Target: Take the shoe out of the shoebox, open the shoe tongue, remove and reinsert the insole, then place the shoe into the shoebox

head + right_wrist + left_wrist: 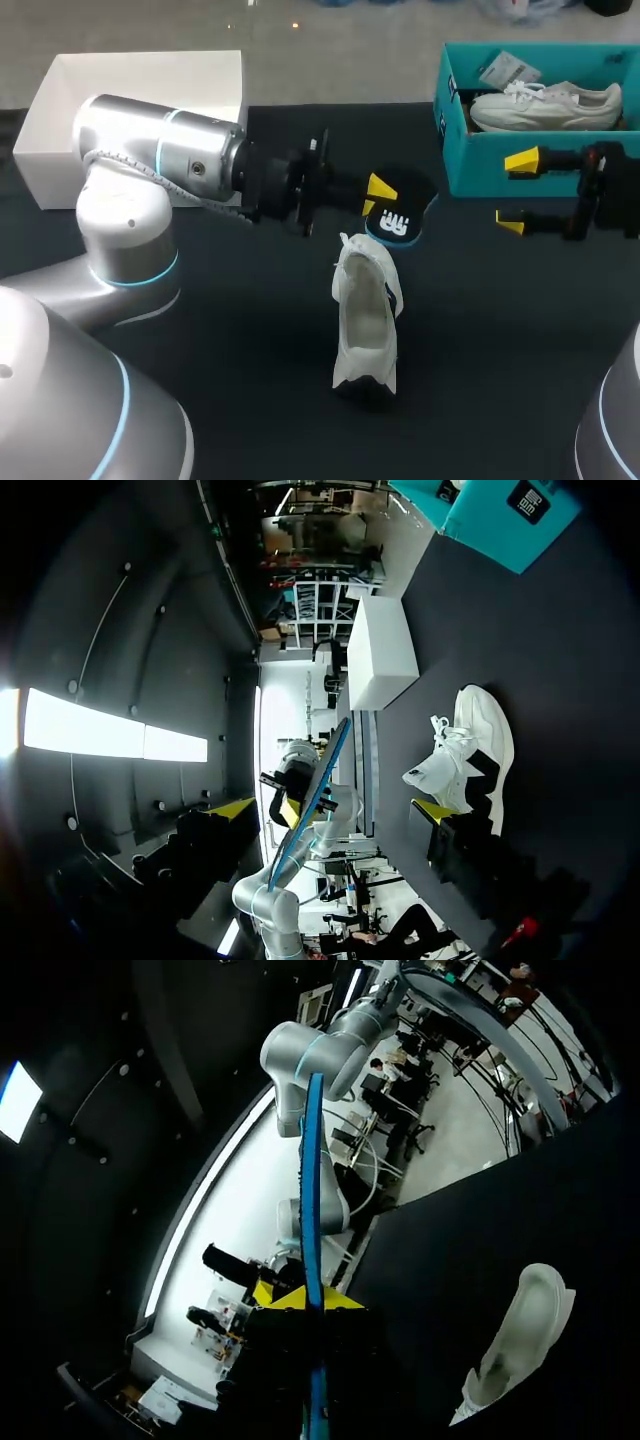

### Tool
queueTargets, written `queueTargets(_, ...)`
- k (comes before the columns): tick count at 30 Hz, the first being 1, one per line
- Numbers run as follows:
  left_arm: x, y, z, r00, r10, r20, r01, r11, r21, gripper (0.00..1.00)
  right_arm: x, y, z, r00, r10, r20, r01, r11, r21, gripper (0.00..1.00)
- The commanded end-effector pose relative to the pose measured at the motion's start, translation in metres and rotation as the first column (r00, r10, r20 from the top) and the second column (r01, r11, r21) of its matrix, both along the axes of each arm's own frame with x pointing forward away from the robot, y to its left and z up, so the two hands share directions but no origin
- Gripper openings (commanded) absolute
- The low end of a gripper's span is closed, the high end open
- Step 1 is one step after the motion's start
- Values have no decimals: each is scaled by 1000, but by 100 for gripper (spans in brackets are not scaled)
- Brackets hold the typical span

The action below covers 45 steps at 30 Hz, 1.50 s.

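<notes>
A white shoe (365,320) lies on the black table, its opening facing up and its tongue pulled back. Just beyond it, above the table, my left gripper (375,197) is shut on a black insole with a blue rim (400,222). In the left wrist view the insole (314,1180) shows edge-on, running out from between the yellow tips (305,1298), with the shoe (520,1335) off to one side below. My right gripper (515,190) hangs open and empty in front of the teal shoebox (455,130). From the right wrist view, the shoe (470,750) and the held insole (320,775) lie ahead of its spread fingers (332,810).
A second white shoe (545,105) lies inside the teal shoebox (500,515) at the back right. A white box (60,110) stands at the back left, partly behind my left arm; it also shows as the white box (380,650) beyond the shoe.
</notes>
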<state>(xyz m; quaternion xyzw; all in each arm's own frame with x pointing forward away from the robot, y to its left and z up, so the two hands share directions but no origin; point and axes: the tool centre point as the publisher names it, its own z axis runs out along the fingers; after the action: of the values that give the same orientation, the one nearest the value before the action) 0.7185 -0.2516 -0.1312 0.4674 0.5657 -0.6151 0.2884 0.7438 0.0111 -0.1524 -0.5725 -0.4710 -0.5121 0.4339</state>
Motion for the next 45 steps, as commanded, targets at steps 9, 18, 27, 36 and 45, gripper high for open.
queueTargets(9,18,-15,-29,902,57,427,-24,996,-81,0,-1,1,0,1000,-4,1,4,1000,-1,100)
queueTargets(18,17,-44,-27,894,143,426,-54,975,-215,0,0,2,0,1000,-1,0,1,1000,-1,100)
queueTargets(27,9,-65,-35,909,135,393,-41,970,-238,0,4,17,8,999,38,30,-37,999,-8,100)
queueTargets(36,23,-75,-41,905,107,413,-17,976,-216,0,-2,24,6,998,57,26,-57,998,-27,73)
queueTargets(45,27,-85,-40,904,113,412,-18,974,-227,0,-7,31,-4,997,74,-6,-74,997,-31,48)
